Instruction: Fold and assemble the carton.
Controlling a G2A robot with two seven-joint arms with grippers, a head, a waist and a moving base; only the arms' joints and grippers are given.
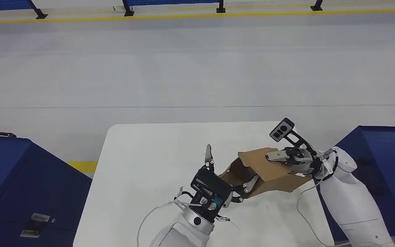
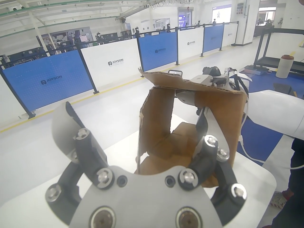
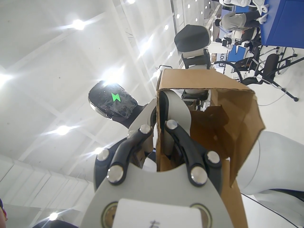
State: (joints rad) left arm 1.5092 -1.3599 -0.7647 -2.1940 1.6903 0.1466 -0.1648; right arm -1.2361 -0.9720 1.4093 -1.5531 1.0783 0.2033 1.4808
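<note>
1. Right gripper (image 3: 158, 105): clenched on one side wall of the carton (image 3: 225, 124). The cardboard edge is pinched between its two fingers (image 3: 178, 112), one inside the box and one outside.
2. Carton: brown corrugated board, opened into a rough tube with neither end closed. Loose flaps stick out at the end away from this gripper. It sits between the two grippers.
3. Left gripper (image 2: 136, 115), at the carton's opposite end: jaws spread wide, holding nothing. One finger (image 2: 209, 124) reaches into the carton's mouth and lies close along the inner face of a wall; touching or not, cannot tell. The other finger (image 2: 64, 124) stands outside, well apart from the cardboard.
4. Under both grippers: white table (image 1: 142, 167). The carton is held well above it, towards the right arm's side. No flap rests on the tabletop.
5. Past the table: pale floor (image 1: 197, 74), a yellow line (image 1: 197, 13), blue and white barrier panels (image 2: 156, 50).
</note>
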